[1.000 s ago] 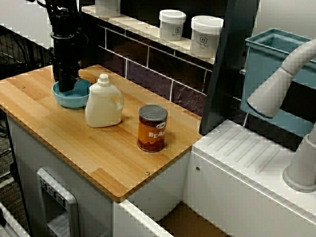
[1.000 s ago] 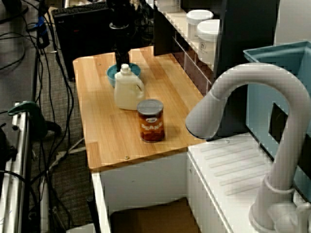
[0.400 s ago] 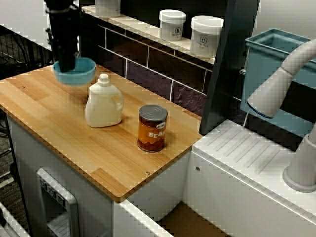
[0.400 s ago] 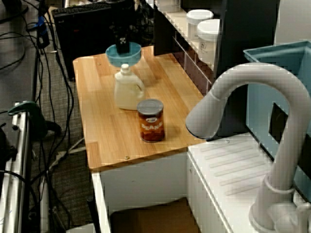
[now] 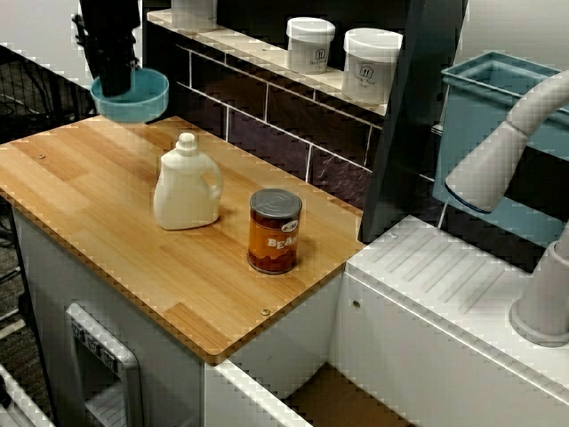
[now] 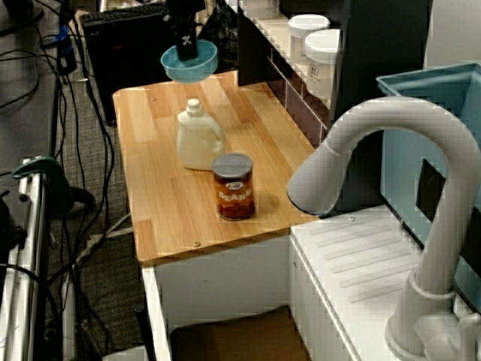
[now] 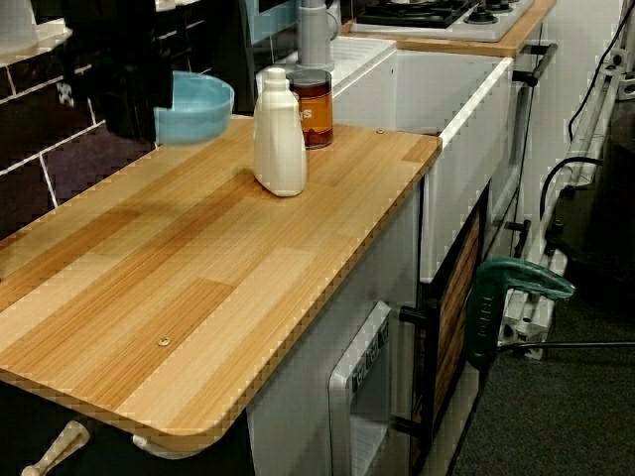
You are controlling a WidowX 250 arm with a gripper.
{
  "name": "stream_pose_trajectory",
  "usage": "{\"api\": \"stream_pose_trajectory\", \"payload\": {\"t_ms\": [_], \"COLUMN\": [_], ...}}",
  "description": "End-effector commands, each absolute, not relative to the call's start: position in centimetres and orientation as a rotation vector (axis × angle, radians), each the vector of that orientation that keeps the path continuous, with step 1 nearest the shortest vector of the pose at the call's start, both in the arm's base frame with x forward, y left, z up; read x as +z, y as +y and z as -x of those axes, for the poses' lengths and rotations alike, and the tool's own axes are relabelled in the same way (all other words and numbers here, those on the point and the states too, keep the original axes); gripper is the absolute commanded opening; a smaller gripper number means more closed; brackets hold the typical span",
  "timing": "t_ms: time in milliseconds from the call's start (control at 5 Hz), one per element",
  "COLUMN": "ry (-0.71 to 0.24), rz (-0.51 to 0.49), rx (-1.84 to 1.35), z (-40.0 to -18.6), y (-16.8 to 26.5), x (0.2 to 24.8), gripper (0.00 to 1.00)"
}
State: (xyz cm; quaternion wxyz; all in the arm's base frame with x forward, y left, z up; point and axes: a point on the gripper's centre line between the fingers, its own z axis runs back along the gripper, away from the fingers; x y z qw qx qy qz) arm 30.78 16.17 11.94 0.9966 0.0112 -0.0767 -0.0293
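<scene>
Blue bowl (image 5: 135,96) is up in the air, well clear of the table (image 5: 107,231), and the jaws have it. They are pinched shut on the rim at the bowl's edge. One finger is dipped inside, and the black arm (image 5: 110,36) drops straight down onto it.

Take the white jug (image 5: 187,185) as the marker. The bowl hangs higher than the jug's cap, on the side away from the can and a little towards the tiled wall. It is apart from the jug, not touching it. In the view along the table the bowl (image 7: 195,107) sits level, mouth up, beside the jug (image 7: 279,134).

The jug stands upright on the wood, handle towards the can. The brown bean can (image 5: 275,230) is upright too, near the jug on its other side, with a gap between them.

Behind the jug, up on the tiled ledge, two white lidded tubs (image 5: 310,44) stand side by side. Past the can from the jug the table ends at a white ribbed drainer (image 5: 444,276). A pale curved tap (image 5: 502,151) arches over the drainer, with a teal bin (image 5: 468,133) behind it.
</scene>
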Motion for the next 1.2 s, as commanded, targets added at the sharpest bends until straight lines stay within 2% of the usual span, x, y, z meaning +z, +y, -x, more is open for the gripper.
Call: {"api": "stream_pose_trajectory", "payload": {"t_ms": [0,600,1000], "ry": [-0.228,-0.206,-0.174], "rz": [-0.046,-0.035,-0.012], "rx": [-0.044,-0.081,-0.133], "z": [-29.8,-30.3,-30.4], "y": [15.5,11.4,8.0], "x": [16.0,18.2,18.6], "gripper": [0.0,0.0,0.0]}}
